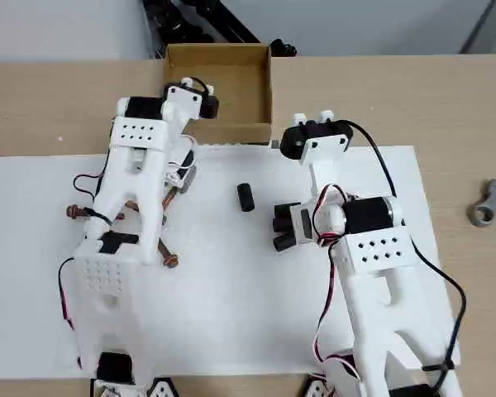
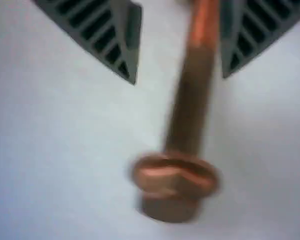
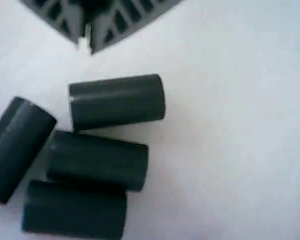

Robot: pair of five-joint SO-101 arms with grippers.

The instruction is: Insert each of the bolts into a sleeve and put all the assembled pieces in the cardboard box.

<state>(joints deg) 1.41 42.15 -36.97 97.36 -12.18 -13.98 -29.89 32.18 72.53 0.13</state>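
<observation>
White sheet (image 1: 231,306), bit cluttered: four sleeves (image 3: 97,160) are bunched near the closed, empty right gripper (image 3: 87,42), a fifth sleeve (image 1: 245,197) lies apart, one bolt (image 2: 177,175) is straddled by the wide-open left gripper (image 2: 179,72), more bolts (image 1: 170,260) half hidden under its arm.

No writing to read here.

From where I stand, nothing on the table carries a letter, number, label or sign I can make out: the cardboard box (image 1: 241,91) has plain brown walls, the white sheet (image 1: 231,314) is bare, and the copper-coloured bolt (image 2: 182,150) and the dark sleeves (image 3: 117,102) show unmarked surfaces up close.
</observation>
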